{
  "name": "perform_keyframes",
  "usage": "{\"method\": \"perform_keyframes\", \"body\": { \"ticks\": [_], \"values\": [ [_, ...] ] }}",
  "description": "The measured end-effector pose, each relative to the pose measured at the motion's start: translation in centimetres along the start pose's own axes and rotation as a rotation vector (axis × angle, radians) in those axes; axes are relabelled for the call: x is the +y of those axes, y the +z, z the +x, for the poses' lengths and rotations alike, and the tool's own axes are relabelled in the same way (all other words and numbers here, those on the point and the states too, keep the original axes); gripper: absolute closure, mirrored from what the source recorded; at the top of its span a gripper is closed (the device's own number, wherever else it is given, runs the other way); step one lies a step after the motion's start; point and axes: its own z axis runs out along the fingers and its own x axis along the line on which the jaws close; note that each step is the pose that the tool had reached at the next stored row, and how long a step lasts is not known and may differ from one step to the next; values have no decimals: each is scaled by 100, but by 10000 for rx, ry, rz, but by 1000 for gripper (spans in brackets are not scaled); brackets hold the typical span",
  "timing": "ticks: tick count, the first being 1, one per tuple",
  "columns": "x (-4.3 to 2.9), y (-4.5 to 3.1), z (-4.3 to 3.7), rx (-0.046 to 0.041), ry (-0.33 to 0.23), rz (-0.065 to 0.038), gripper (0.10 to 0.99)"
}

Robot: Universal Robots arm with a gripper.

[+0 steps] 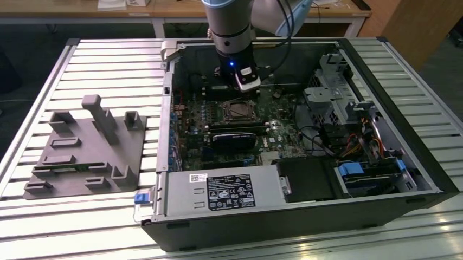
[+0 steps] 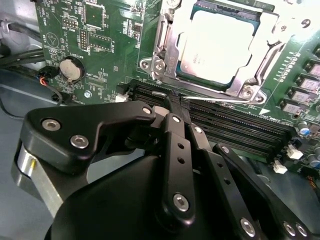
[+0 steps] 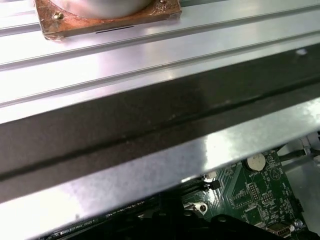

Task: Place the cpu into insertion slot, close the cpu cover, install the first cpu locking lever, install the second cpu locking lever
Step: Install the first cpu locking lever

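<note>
The cpu lies flat in the insertion slot, its silver-grey top showing through the window of the cpu cover. The cover's silvery frame lies down over the chip. A thin silvery locking lever runs along the socket's edge nearest my gripper. In the second wrist view my gripper has its black fingers drawn together, and their tips sit at one end of that lever. I cannot tell whether they clamp it. In the exterior view the gripper hangs inside the open computer case, just behind the socket.
Black memory slots lie between gripper and socket, and a coin battery sits beside them. The case wall, a black card, power supply and drive cage surround the board. A grey fixture plate lies at the exterior view's left.
</note>
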Motion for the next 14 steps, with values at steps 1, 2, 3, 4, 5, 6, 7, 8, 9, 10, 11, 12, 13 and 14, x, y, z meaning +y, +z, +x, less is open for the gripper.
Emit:
{"method": "perform_keyframes", "body": {
  "ticks": [1,2,3,4,5,6,7,8,9,10,11,12,13,14],
  "values": [
    [-2,6,4,-60,-10,-21,980],
    [-5,12,7,-118,-19,-41,980],
    [-8,19,11,-172,-29,-59,980],
    [-10,30,15,-222,-37,-79,980],
    [-13,39,18,-254,-43,-92,980],
    [-16,45,22,-273,-47,-97,980],
    [-18,49,25,-282,-48,-100,980],
    [-19,51,28,-286,-49,-101,980],
    [-21,52,32,-293,-50,-103,980],
    [-22,53,40,-296,-51,-105,980],
    [-23,53,49,-298,-51,-106,980],
    [-24,52,59,-300,-52,-104,980],
    [-24,52,68,-304,-52,-107,980],
    [-26,52,76,-309,-52,-111,980]
  ]
}}
